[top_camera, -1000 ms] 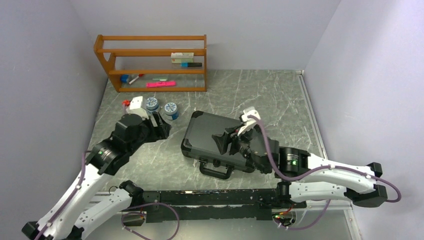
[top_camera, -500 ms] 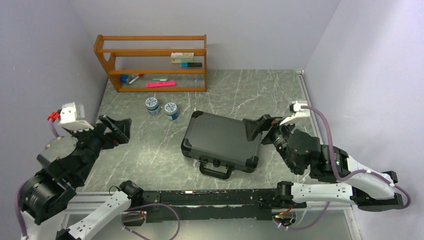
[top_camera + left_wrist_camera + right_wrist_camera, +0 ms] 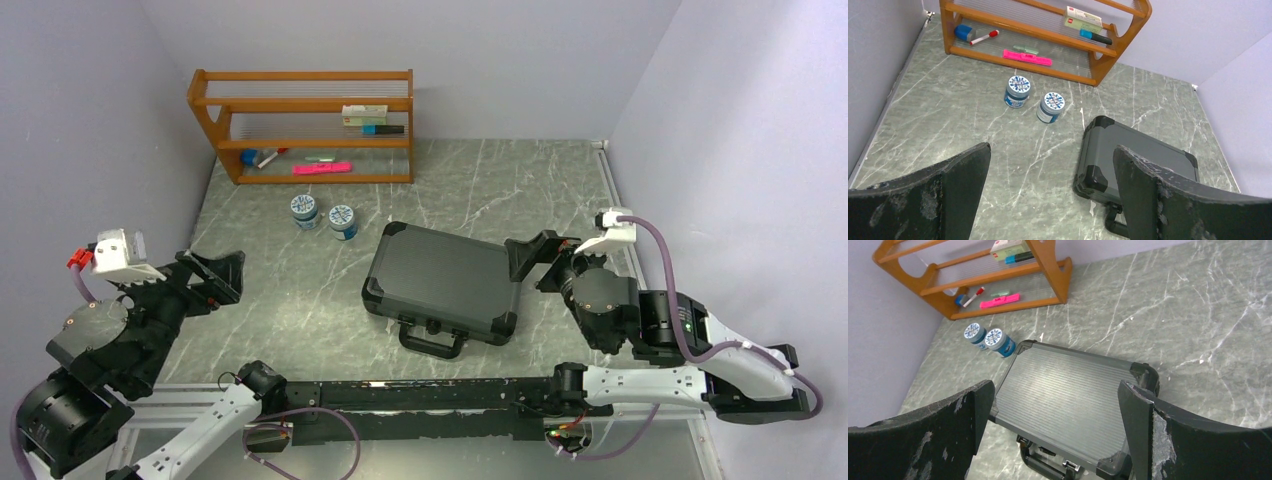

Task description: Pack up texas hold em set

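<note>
scene: a black briefcase [image 3: 445, 283] lies flat and shut on a grey marbled table [image 3: 480, 190], between two robot arms.
case: lid down, ribbed face up, handle [image 3: 432, 343] turned toward the arm bases. it sits a little askew to the table edge.
contents: no chips, cards or dealer button are in sight on the table. they are presumably inside, though the closed lid hides them.
left gripper [image 3: 213, 280]: jaws spread wide and holding nothing. it is raised at the left side of the table, well apart from the case, which its camera sees off to the right.
right gripper [image 3: 540, 262]: jaws also wide and empty. it hovers just off the case's right edge, not touching it, looking down across the lid.
bystanders: two round tubs [image 3: 322, 215] stand side by side behind the case, near a wooden shelf [image 3: 300, 105] at the back wall.
step in hand: by the look of it, the packing is at or near its end, with the lid closed and both arms clear.
latches: two metal latches show beside the handle, but whether they are fastened cannot be told.
next move: if the latches are loose, a fingertip must press each one home along the handle edge while the case is kept from sliding. otherwise nothing is left to do.
</note>
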